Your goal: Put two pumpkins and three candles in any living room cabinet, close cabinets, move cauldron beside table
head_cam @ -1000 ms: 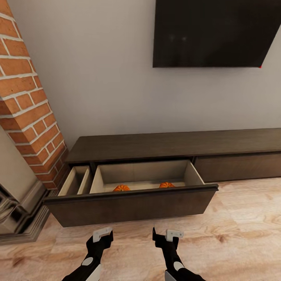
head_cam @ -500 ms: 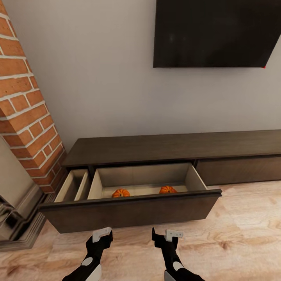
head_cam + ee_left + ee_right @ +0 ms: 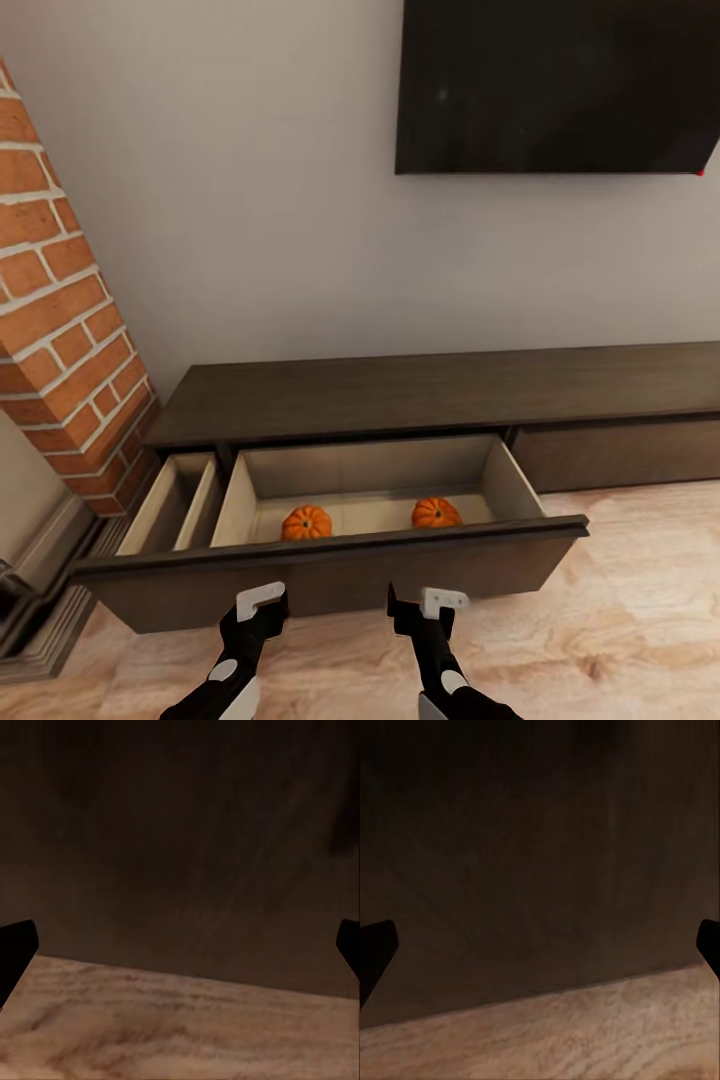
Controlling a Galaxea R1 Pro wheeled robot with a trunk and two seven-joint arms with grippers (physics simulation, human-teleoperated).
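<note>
The view has drawn closer since before: the cabinet [image 3: 420, 385] drawer front now sits just ahead of both empty, wide-spread tools, left tool [image 3: 262, 605] and right tool [image 3: 425, 605]; two pumpkins [image 3: 306, 522] lie inside, beyond them.

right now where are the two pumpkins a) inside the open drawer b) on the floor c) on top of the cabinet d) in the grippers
a: both pumpkins sit on the floor of the pulled-out drawer of the cabinet, apart from each other.
</note>
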